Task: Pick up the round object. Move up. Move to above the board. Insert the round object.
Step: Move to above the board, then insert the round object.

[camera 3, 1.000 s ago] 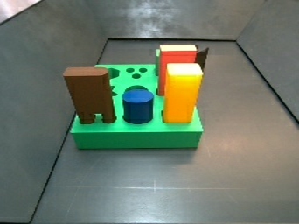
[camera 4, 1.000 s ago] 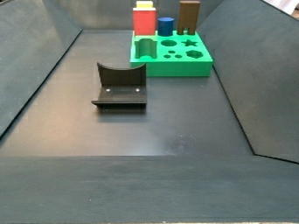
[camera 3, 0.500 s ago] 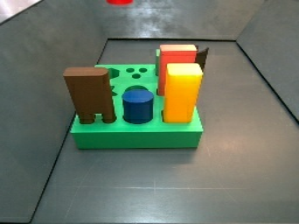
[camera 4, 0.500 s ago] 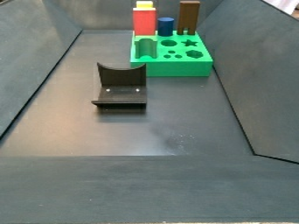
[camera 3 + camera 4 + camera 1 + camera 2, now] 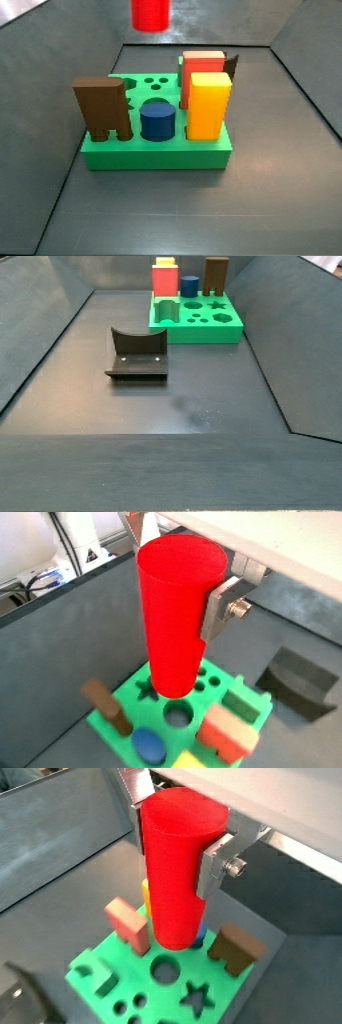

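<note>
My gripper is shut on the round object, a tall red cylinder peg, also seen in the other wrist view; a silver finger presses its side. The peg hangs upright high above the board, the green block base, over its round hole. In a side view only the peg's lower end shows at the top edge, above the board. In the other side view the board shows but the gripper and peg are out of frame.
On the board stand a brown block, a short dark-blue cylinder, a yellow block and a red-topped block. The dark fixture stands on the floor. Grey walls enclose the floor.
The red peg has come down into a side view from the top edge; a second ago it was not in view. Nothing on the board has moved.
</note>
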Tool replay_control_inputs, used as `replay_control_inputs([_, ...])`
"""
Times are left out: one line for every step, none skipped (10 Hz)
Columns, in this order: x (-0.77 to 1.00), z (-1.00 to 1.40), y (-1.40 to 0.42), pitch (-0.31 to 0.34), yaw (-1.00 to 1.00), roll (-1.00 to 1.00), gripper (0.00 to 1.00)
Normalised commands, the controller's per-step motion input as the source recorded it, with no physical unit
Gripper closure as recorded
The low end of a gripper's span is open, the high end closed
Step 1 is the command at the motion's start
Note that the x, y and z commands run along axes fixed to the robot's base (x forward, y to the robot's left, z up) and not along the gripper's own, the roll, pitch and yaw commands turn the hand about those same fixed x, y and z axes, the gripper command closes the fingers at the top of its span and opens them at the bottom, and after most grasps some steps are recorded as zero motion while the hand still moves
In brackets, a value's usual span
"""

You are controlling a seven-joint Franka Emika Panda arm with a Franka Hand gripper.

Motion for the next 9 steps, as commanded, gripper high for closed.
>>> replay_control_inputs([0.17, -0.01, -0.32, 0.065, 0.01, 0.02, 1.00])
replay_control_inputs([0.09, 0.01, -0.17, 0.054, 0.01, 0.03, 1.00])
replay_control_inputs([-0.11, 0.00, 0.00, -0.014, 0.00, 0.00, 1.00])
replay_control_inputs([-0.32, 0.00, 0.00, -0.066, -0.13, 0.00, 1.00])
replay_control_inputs([0.00, -1.00, 0.01, -0.113, -0.03, 0.04, 1.00])
replay_control_inputs([0.26, -1.00, 0.19, 0.000, -0.06, 0.00, 1.00])
replay_control_inputs([0.53, -1.00, 0.46, 0.000, -0.11, 0.00, 1.00])
replay_control_inputs([0.39, -1.00, 0.55, 0.000, -0.18, 0.00, 1.00])
replay_control_inputs([0.33, -1.00, 0.58, 0.000, -0.14, 0.01, 1.00])
